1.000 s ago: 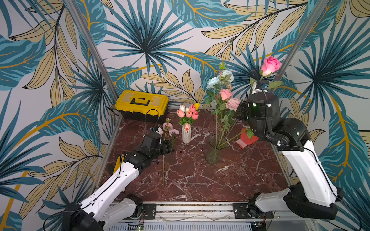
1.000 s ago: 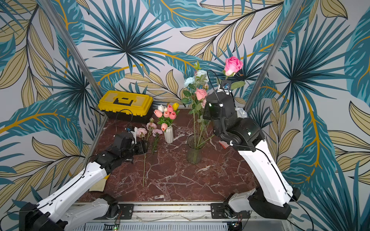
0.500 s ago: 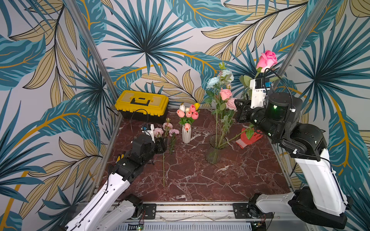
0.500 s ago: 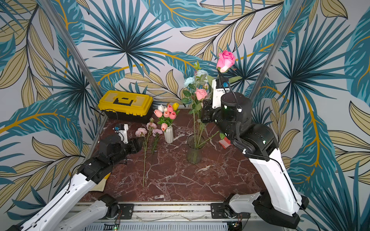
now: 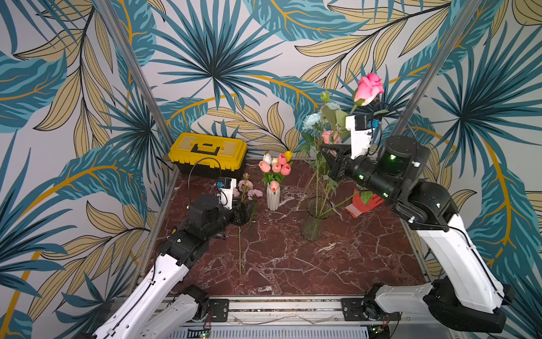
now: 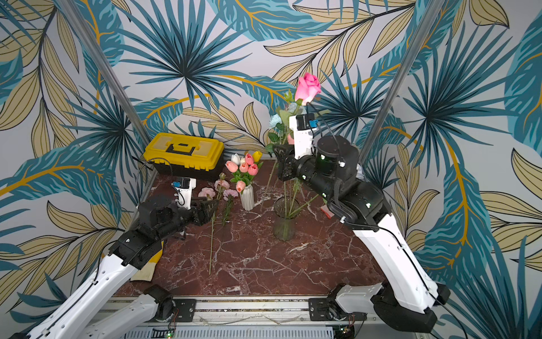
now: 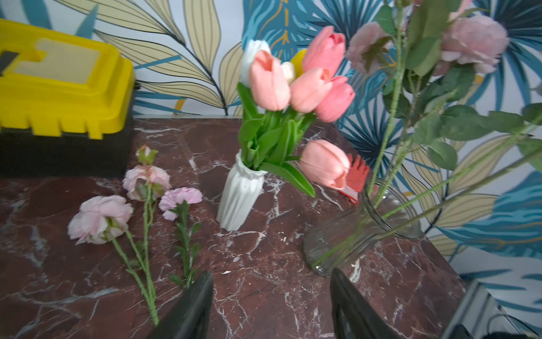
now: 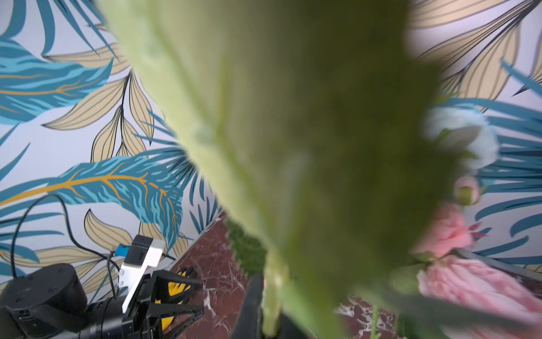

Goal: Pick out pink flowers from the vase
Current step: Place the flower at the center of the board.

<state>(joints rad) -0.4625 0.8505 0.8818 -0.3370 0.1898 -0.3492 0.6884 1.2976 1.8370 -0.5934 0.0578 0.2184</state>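
Your right gripper [image 5: 329, 160] is pressed together on the green stem of the pink rose [image 5: 368, 87]. It holds the rose high above the glass vase [image 5: 315, 224], at the far right part of the surface [image 5: 293, 264]. The bloom stands above the gripper and leans a little to the right, in front of the wall. In the right wrist view a large blurred leaf [image 8: 293, 132] covers most of the picture, and the stem [image 8: 271, 296] passes between the dark fingers. You cannot tell from these views if the low end of the stem is free of the vase.

Your left gripper [image 5: 247, 211] is spread and holds nothing. It hovers low at the left side, just over the stems of 3 pale pink flowers [image 7: 99, 215]. These lie on the surface with the blooms toward the far side, near the yellow toolbox [image 5: 208, 151]. In the left wrist view 2 of them are ruffled and 1 is a carnation [image 7: 180, 198].

Other stems stand in the glass vase, among them a pale blue rose [image 5: 311, 120] and pink ruffled blooms [image 7: 475, 41]. Between the lying flowers and the glass vase stands a small white vase [image 5: 272, 197]. It carries pink tulips [image 5: 275, 168] together with white and yellow ones. A red glove [image 5: 363, 203] lies on the surface to the right of the glass vase, under the right arm.
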